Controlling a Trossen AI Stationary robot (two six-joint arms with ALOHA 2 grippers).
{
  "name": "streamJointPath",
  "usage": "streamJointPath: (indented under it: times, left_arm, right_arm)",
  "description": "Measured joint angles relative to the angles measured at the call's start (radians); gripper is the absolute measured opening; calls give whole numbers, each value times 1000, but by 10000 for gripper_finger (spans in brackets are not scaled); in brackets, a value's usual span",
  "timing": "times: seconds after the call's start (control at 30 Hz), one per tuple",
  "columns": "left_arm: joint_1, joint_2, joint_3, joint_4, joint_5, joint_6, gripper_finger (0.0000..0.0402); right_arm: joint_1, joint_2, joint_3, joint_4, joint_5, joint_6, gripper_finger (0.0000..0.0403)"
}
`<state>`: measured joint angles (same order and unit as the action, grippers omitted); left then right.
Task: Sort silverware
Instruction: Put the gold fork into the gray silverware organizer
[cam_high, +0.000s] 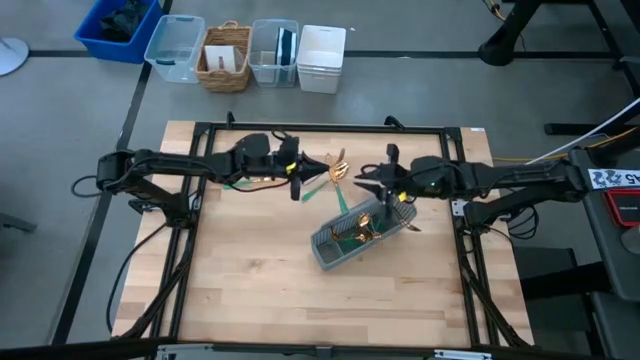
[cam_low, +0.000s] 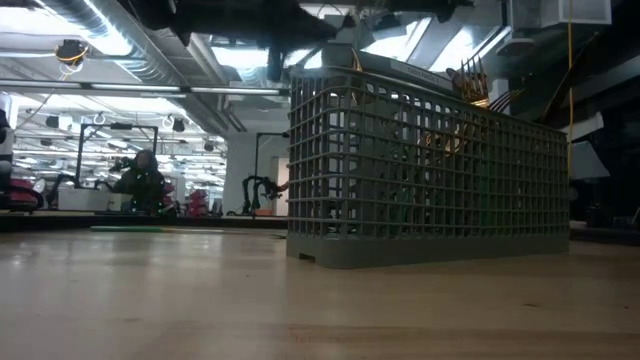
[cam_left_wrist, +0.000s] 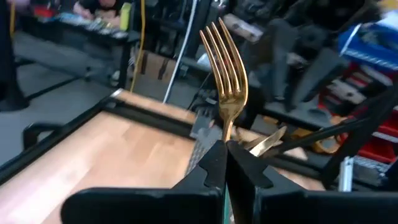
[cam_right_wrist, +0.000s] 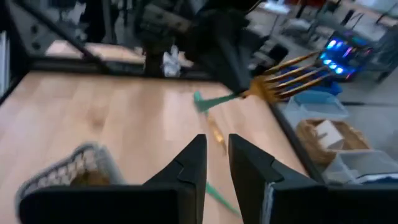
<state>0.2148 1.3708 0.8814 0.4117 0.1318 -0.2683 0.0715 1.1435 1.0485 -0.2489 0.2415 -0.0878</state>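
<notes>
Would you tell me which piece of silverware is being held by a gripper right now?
The gold fork, pinched in the left gripper, tines free. The other pieces stand in the grey caddy or lie on the table.

High view slanting down; low view level, close behind caddy (cam_low: 430, 170); both share it.

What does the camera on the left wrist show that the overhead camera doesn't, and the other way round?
Only the left wrist view shows, close up, the left gripper shut on a gold fork, tines up. Only the high view shows the whole table, the right gripper open above the grey caddy, loose silverware on the wood, and bins on the floor. Both show the fork, the left gripper and the table's wooden top.
</notes>
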Motion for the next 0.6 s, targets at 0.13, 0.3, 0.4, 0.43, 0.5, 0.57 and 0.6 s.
streamJointPath:
  times: [0.13, 0.3, 0.4, 0.43, 0.5, 0.57, 0.6]
  left_arm:
    - [-27, 0, 0, 53, 11, 6, 0]
    - [-65, 0, 0, 112, 26, 19, 0]
    - [-90, 0, 0, 131, 26, 48, 0]
    - [-98, 0, 0, 138, 26, 62, 0]
    - [-116, 0, 0, 161, 26, 83, 0]
    - [-131, 0, 0, 186, 26, 105, 0]
    - [-139, 0, 0, 198, 26, 120, 0]
  right_arm:
    - [-1, 0, 0, 56, 4, 0, 71]
    - [-1, 0, 0, 105, 3, 0, 71]
    - [-1, 0, 0, 139, 0, 3, 71]
    - [-1, 0, 0, 151, -10, 4, 71]
    - [-1, 0, 0, 176, -26, 5, 71]
    - [-1, 0, 0, 197, -37, 8, 71]
    - [-1, 0, 0, 207, -50, 10, 71]
